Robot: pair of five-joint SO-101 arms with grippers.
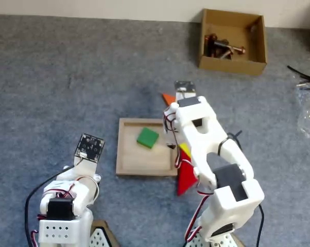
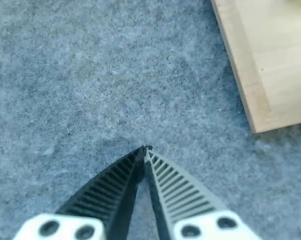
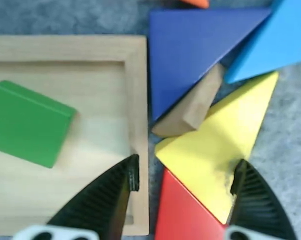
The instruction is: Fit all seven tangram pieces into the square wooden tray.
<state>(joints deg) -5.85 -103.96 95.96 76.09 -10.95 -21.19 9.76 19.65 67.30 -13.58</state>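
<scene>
The square wooden tray (image 1: 125, 167) lies on the grey carpet with a green square piece (image 1: 147, 137) inside it. In the right wrist view the green square (image 3: 28, 122) lies in the tray (image 3: 138, 100). Beside the tray's wall lie a dark blue triangle (image 3: 185, 55), a light blue piece (image 3: 280, 40), a plain wooden piece (image 3: 190, 112), a yellow triangle (image 3: 215, 145) and a red piece (image 3: 183, 215). My right gripper (image 3: 185, 175) hangs open over the yellow triangle and tray wall. An orange piece (image 1: 168, 98) peeks out beyond the arm. My left gripper (image 2: 145, 150) is shut above bare carpet beside the tray corner (image 2: 260, 100).
A cardboard box (image 1: 232, 41) holding small metal parts stands at the back right. Cables and a plastic bag (image 1: 309, 116) lie at the right edge. Open carpet stretches to the left of the tray.
</scene>
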